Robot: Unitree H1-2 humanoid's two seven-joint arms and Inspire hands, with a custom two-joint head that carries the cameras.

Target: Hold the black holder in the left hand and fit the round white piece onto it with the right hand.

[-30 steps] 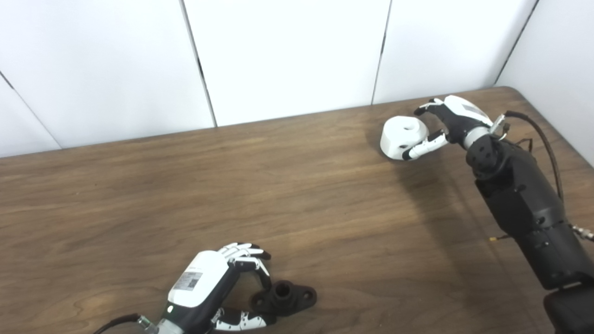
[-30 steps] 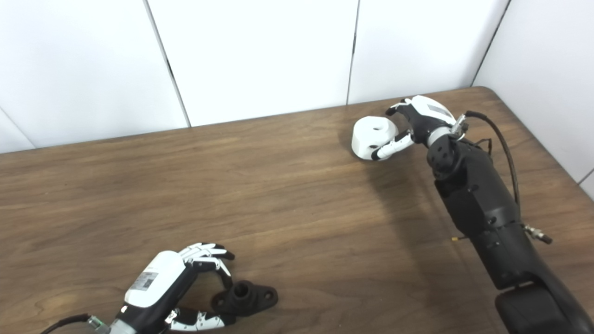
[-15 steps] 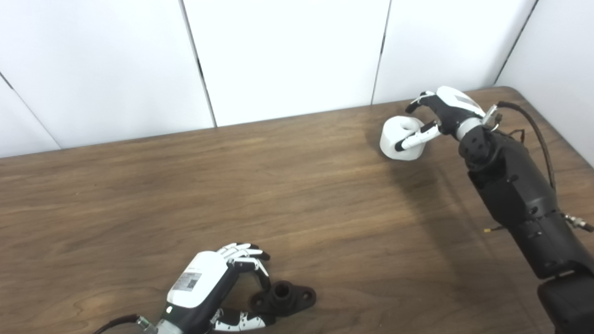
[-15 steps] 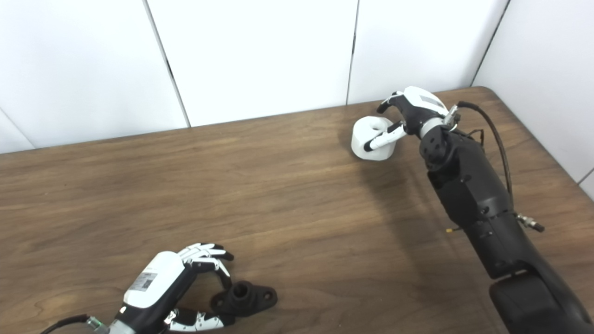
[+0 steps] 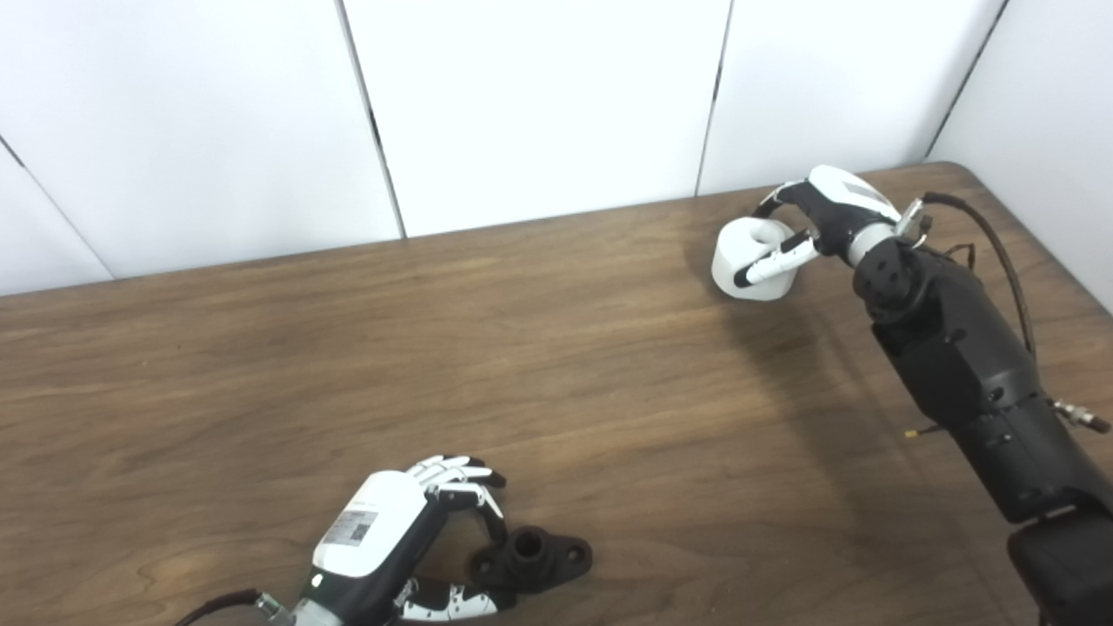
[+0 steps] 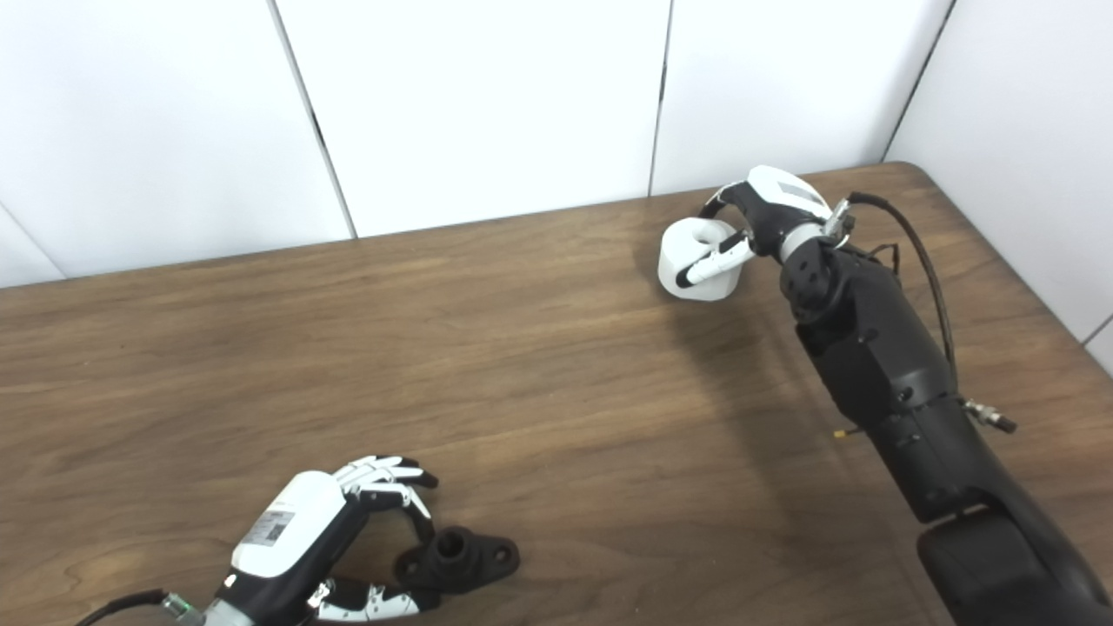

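On the desk (image 5: 556, 365), your right hand (image 5: 822, 222) grips the white piece (image 5: 749, 261) at the far right. Your left hand (image 5: 396, 543) cups the black holder (image 5: 535, 556) at the near edge, fingers touching it. The left hand's label is unreadable in both views.

My left hand (image 5: 396, 543), at the lower left of the frame, has a white back with a small grey label, perhaps a printed code, and white fingers tipped in black. The holder (image 5: 532, 558) beside it is plain matte black. My right hand (image 5: 822, 217), upper right, is white and black on a black forearm. The round piece (image 5: 749, 259) is unmarked white. The table (image 5: 556, 382) is dark brown woodgrain; the wall panels (image 5: 539, 104) are white with dark seams.
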